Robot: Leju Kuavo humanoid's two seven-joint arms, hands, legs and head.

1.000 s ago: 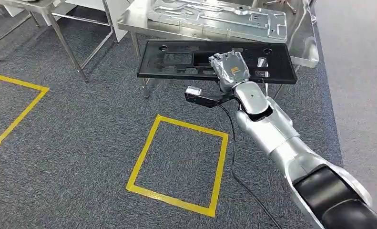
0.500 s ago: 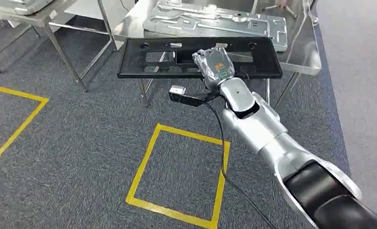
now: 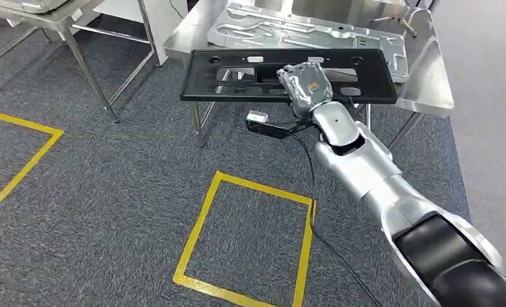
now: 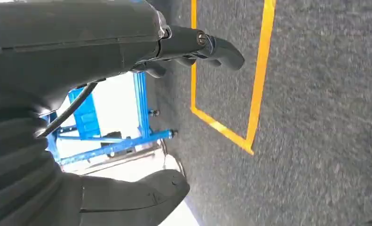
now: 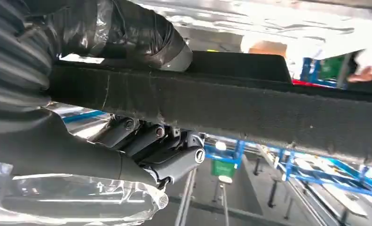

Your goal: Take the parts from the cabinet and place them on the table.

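My right hand (image 3: 309, 89) grips a long black flat plastic part (image 3: 237, 77) with cut-outs, held level in the air at the near edge of a steel table (image 3: 439, 89). Seen from the right wrist, the part's thick black edge (image 5: 249, 108) runs across the frame, with the thumb (image 5: 141, 37) on one face and the dark fingers (image 5: 160, 146) on the other. My left hand (image 4: 127, 94) hangs over the carpet with its fingers apart and nothing in it.
A large silver stamped metal panel (image 3: 301, 31) lies on the steel table behind the black part. A second steel table (image 3: 58, 19) stands at the far left. Yellow tape squares (image 3: 250, 236) mark the grey carpet. A black cable (image 3: 314, 211) hangs from my right wrist.
The whole view has shifted, so the camera moved. The black part stays in my right hand and now sits closer to the steel table's near edge.
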